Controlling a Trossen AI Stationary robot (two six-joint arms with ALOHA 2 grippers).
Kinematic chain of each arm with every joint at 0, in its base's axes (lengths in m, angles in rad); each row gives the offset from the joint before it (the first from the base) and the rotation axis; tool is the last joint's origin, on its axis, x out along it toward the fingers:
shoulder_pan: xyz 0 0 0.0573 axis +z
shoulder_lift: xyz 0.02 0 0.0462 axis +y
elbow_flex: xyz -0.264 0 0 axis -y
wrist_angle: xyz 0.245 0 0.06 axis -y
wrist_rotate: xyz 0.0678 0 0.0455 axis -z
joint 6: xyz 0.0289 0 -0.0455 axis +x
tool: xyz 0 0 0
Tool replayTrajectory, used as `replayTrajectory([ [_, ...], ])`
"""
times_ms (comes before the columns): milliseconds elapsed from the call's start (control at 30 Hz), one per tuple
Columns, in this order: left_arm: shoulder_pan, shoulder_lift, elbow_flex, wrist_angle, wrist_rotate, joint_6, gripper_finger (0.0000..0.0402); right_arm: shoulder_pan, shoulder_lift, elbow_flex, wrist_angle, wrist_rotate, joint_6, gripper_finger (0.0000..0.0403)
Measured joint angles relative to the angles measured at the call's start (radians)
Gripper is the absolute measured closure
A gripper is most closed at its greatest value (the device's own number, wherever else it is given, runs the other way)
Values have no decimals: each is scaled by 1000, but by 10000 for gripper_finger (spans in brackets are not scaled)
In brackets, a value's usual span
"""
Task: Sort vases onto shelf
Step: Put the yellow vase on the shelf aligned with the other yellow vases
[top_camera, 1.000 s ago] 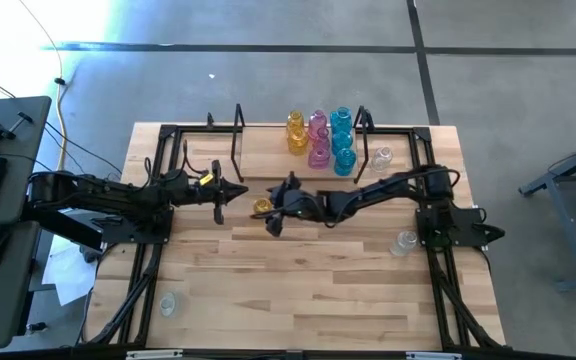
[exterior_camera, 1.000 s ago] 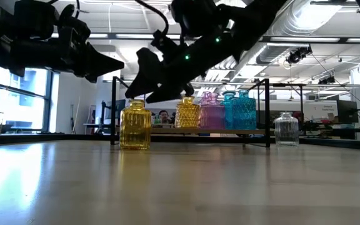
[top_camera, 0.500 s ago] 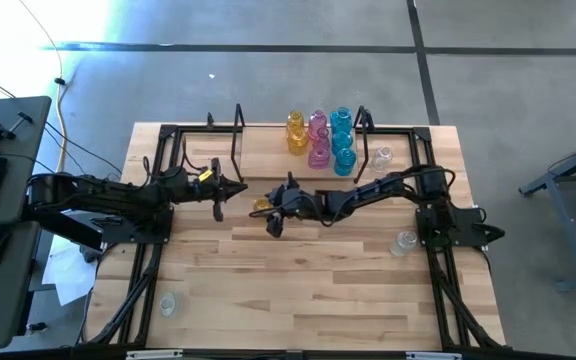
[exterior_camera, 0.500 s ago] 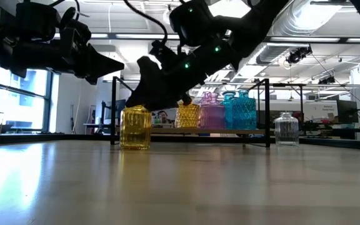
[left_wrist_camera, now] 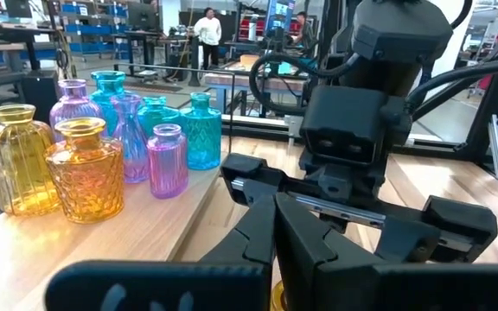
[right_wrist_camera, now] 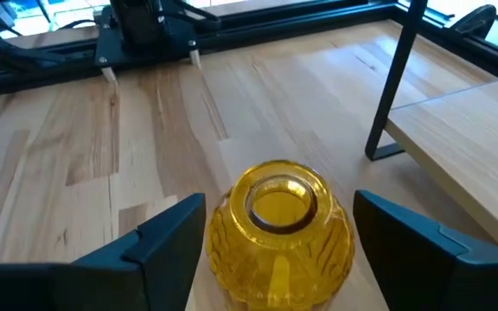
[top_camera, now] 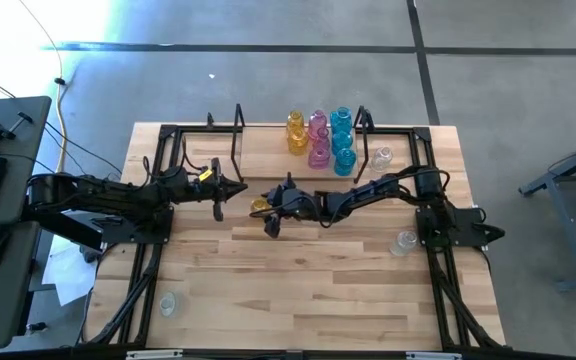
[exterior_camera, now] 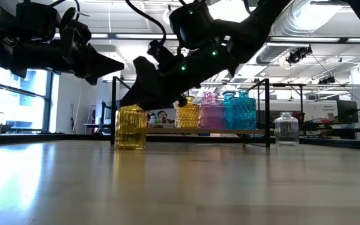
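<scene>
While your right gripper (top_camera: 265,213) straddles the yellow vase (right_wrist_camera: 281,231) with its fingers (right_wrist_camera: 169,231) spread wide and clear of the glass on both sides, the overhead picture hides most of that vase under the arm; only a yellow sliver shows. The vase stands upright on the table (top_camera: 308,290), just in front of the shelf (top_camera: 268,148). From table height the arm covers the vase's neck. Your left gripper (top_camera: 220,190) hangs closed and empty, near the vase on the side away from the right arm. On the shelf a cluster of yellow, pink and blue vases (top_camera: 320,136) overlap, so you cannot count them exactly. One clear vase (top_camera: 383,156) stands beside the cluster; two more (top_camera: 404,242) (top_camera: 167,303) stand well in front of the shelf. No lettering is readable anywhere.
</scene>
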Motion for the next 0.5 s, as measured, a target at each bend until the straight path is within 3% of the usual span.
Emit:
replayTrajectory([
  [367, 0, 0, 0, 0, 1, -6, 401, 0, 0, 0, 26, 0, -19, 129],
  [500, 0, 0, 0, 0, 2, -6, 401, 0, 0, 0, 25, 15, -28, 154],
])
